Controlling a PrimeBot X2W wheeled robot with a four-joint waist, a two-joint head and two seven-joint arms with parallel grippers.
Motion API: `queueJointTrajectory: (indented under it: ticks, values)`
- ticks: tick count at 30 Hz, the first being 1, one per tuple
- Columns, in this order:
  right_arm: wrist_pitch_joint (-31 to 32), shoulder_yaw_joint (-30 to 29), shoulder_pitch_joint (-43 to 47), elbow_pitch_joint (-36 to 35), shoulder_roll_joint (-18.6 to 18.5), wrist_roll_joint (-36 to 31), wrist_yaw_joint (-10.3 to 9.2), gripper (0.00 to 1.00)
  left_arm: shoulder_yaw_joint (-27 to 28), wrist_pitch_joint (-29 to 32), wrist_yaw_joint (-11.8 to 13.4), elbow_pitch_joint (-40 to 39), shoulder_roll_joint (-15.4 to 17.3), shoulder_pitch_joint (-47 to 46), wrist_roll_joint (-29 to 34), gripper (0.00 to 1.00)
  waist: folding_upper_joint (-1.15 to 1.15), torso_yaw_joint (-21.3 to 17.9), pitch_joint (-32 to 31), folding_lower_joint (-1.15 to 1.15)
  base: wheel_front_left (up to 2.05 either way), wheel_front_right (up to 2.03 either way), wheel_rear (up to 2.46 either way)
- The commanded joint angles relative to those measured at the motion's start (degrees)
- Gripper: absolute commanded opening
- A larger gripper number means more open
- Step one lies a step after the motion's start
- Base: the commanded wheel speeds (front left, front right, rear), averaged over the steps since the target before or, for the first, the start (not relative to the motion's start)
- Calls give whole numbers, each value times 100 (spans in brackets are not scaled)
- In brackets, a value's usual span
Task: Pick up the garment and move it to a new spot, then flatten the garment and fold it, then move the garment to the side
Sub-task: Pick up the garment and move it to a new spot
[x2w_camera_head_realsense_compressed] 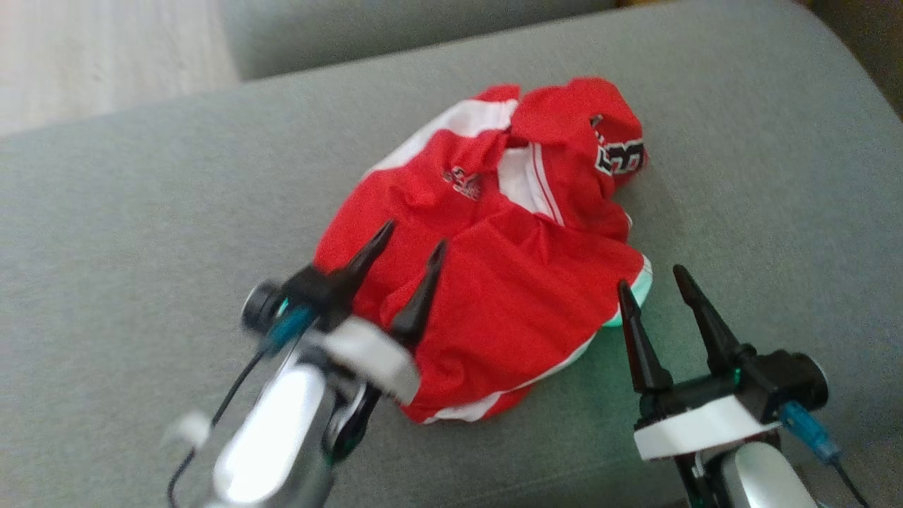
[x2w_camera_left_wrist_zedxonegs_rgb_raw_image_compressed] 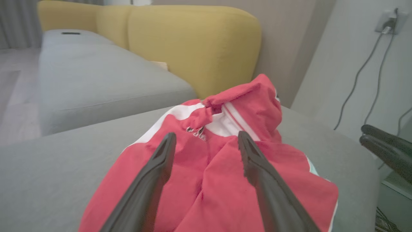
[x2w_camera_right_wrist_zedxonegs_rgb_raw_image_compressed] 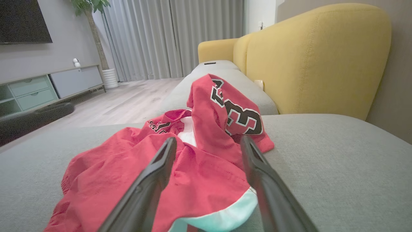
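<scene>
On a grey sofa cushion [x2w_camera_head_realsense_compressed: 141, 212], crumpled red shirt [x2w_camera_head_realsense_compressed: 508, 289], left claw [x2w_camera_head_realsense_compressed: 417, 234] spread wide over its seven o'clock edge, right claw [x2w_camera_head_realsense_compressed: 650, 276] open at four o'clock, both empty.

Garment's print [x2w_camera_head_realsense_compressed: 462, 182] blurred, perhaps lettering

light: soft, even | shadows: faint | blur: left end effector [x2w_camera_head_realsense_compressed: 417, 234]

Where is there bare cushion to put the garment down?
The grey cushion is bare left of the red garment and right of it past the right claw. The middle is crowded: the left claw hangs over the garment.
</scene>
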Motion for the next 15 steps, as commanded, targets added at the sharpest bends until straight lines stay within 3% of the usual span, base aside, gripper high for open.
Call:
queueJointTrajectory:
  ticks: [1, 11, 15]
  values:
    - [-36, 143, -335, -230, -5, 22, 43, 100, 6, 56, -24, -72, -21, -527, -28, 100, 0, -297, 412, 0, 0, 0, 0]
    - [-36, 234, -651, -397, -5, 254, 43, 100, -1386, 830, -112, 849, -22, -2190, -1153, 100, 0, -843, 1100, 0, 0, 0, 0]
    - [-36, 244, -726, -403, -5, 312, 43, 100, -1718, 754, -6, 1140, -22, -2674, -1556, 100, 0, -1028, 1216, 0, 0, 0, 0]
